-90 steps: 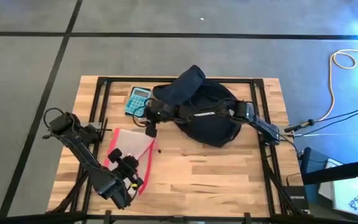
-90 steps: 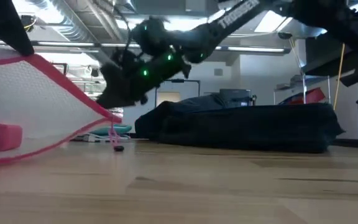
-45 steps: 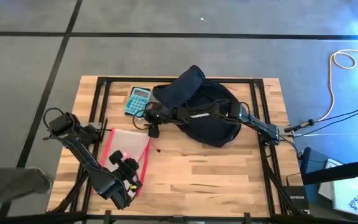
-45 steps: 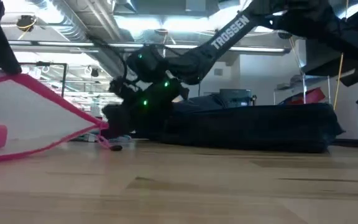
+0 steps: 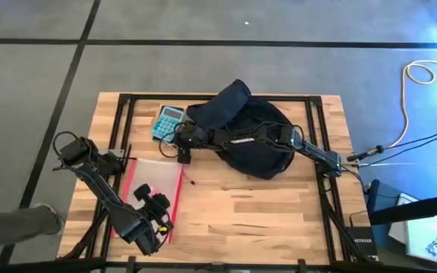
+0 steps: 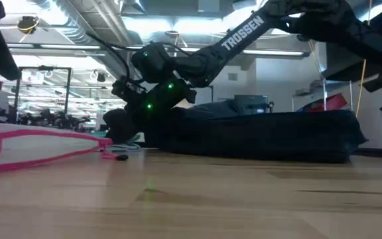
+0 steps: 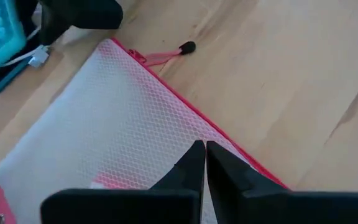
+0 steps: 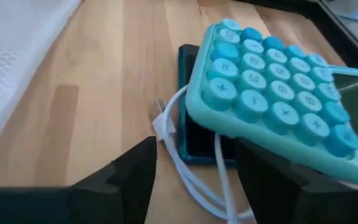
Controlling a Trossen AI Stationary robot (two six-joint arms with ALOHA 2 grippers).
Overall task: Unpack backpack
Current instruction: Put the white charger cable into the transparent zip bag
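Note:
The dark navy backpack (image 5: 253, 140) lies flat on the table's far middle and also shows in the low view (image 6: 264, 133). My right gripper (image 5: 182, 155) reaches past its left side and stands open low over the table (image 8: 194, 180). Its fingers are on either side of a white cable (image 8: 182, 162), beside a teal calculator (image 8: 272, 81). A clear red-edged pouch (image 5: 152, 180) lies at the near left. My left gripper (image 5: 161, 206) is shut just above that pouch. My left gripper hovers over the pouch near its red-trimmed long edge (image 7: 235, 158) with its two fingers closed, coming slanting down from the near side. The fingers themselves are clear of the pouch. The pouch lies almost flat on the table, its zipper pull (image 7: 187, 46) on the wood.
The calculator (image 5: 168, 121) rests partly on a dark flat device (image 8: 197, 124) at the far left. Bare wood stretches across the near middle and right (image 5: 264, 212). Black frame rails (image 5: 124, 129) run along the table's sides. A person's grey-clad limb (image 5: 14, 227) shows beyond the near left corner.
The pouch was tilted up off the table and has come down to lie nearly flat, no longer in my left gripper. My right gripper has gone down and toward the table's far left, ending low beside the calculator.

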